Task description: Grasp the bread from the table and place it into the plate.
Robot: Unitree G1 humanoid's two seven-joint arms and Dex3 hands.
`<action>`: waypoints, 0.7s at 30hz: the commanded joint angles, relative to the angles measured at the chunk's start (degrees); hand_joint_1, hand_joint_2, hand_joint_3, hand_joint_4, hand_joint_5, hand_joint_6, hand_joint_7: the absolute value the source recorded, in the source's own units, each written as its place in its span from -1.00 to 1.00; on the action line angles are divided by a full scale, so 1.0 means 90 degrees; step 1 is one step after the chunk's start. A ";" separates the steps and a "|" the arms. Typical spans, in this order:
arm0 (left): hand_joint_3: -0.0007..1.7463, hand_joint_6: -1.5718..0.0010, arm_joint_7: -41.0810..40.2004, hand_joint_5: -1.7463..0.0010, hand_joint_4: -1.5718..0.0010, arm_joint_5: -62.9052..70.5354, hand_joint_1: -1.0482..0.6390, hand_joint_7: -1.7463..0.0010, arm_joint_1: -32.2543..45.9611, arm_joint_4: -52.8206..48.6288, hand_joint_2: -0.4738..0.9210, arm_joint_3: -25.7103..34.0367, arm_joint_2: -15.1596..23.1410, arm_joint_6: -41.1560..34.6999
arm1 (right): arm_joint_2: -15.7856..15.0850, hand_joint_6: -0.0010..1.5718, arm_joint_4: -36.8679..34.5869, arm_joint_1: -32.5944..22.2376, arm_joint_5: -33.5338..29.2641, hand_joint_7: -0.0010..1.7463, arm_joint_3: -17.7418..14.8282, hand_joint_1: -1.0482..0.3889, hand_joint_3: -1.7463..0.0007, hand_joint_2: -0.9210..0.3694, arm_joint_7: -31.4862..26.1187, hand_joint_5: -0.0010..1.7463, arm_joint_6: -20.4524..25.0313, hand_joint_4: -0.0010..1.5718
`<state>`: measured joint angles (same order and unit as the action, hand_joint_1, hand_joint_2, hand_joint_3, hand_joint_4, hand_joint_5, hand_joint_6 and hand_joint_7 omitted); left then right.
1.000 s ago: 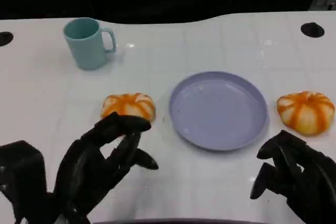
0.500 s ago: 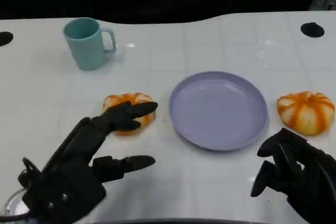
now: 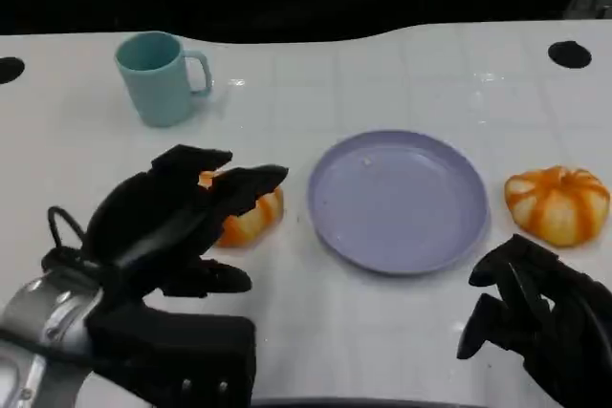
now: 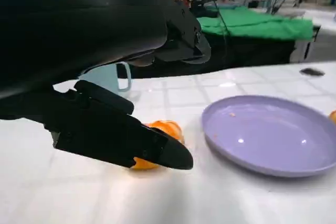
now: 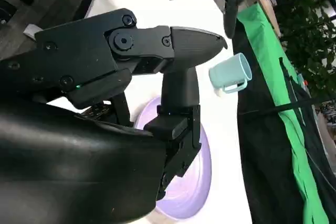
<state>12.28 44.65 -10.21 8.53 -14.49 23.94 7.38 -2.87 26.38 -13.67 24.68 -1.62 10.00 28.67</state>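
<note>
Bread (image 3: 251,219) half hidden under left hand (image 3: 177,222) fingers (image 3: 244,183).

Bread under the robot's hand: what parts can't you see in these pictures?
- Head view: the left hand covers most of the left bread, so contact is unclear.
- Left wrist view: its fingers hide the bread's near side.
- Right wrist view: the right hand blocks the plate.

Orange-striped bread (image 3: 251,218), lavender plate (image 3: 399,200), teal mug (image 3: 158,77) (black hands).
</note>
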 commanded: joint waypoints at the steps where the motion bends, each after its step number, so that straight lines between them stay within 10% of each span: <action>1: -1.00 0.66 0.0128 0.61 1.00 0.0511 -0.44 0.99 -0.0462 -0.0429 0.86 -0.0326 0.0072 -0.0273 | -0.0072 -0.39 0.0040 0.0017 0.0022 0.86 -0.0076 -0.15 0.56 -1.00 -0.0022 1.00 0.0023 -0.20; 21: -1.00 0.71 -0.0128 0.64 1.00 0.0531 -0.25 0.99 -0.2478 -0.4065 0.78 -0.1369 -0.1116 -0.1387 | -0.0082 -0.37 0.0058 0.0014 0.0063 0.85 -0.0095 -0.16 0.56 -1.00 -0.0011 1.00 0.0086 -0.19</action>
<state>11.96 49.49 -30.37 -24.92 -25.92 14.34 -4.08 -2.99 26.55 -13.42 24.97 -1.78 9.84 29.65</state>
